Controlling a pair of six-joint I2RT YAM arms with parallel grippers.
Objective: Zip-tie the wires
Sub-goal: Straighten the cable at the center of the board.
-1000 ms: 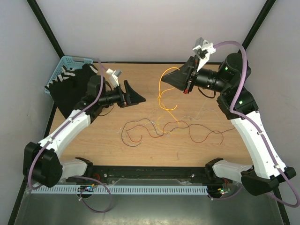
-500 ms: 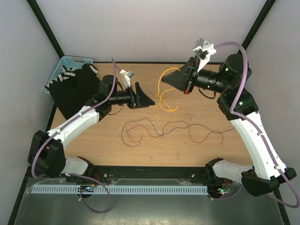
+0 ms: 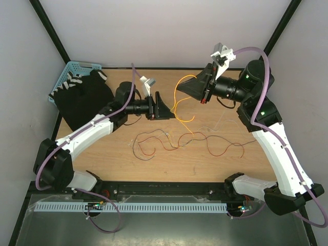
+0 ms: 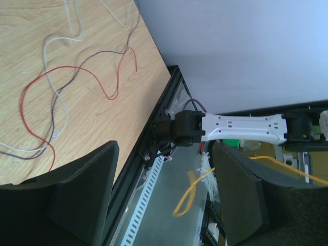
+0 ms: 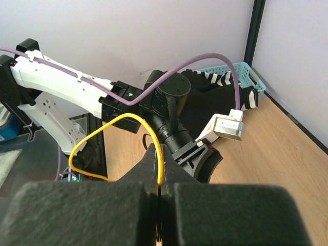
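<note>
Top view: the wires (image 3: 174,141) sprawl loose on the table (image 3: 215,164), lower center. Above them the right gripper (image 3: 180,86) dangles a yellow strand (image 3: 174,102), with the left gripper (image 3: 165,107) just left of it.

Left wrist: jaws spread, nothing grabbed, and the strand shows through the gap.

Right wrist: jaws clamped on the strand, bottom center.

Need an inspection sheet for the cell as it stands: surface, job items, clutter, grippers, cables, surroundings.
Surface: wooden table, no spill seen.
Job's things: wires in a loose tangle mid-table, not tied; yellow strand lifted, lower end reaching the tangle.
Clutter: blue basket at the far left corner, black material draped out of it; cannot tell what it is.
Grippers: right gripper shut on the yellow strand; left gripper open, raised, holding nothing.
Cables: purple cables along both arms, off the wires.
Surroundings: white walls, black frame posts, slotted duct at the near edge.
</note>
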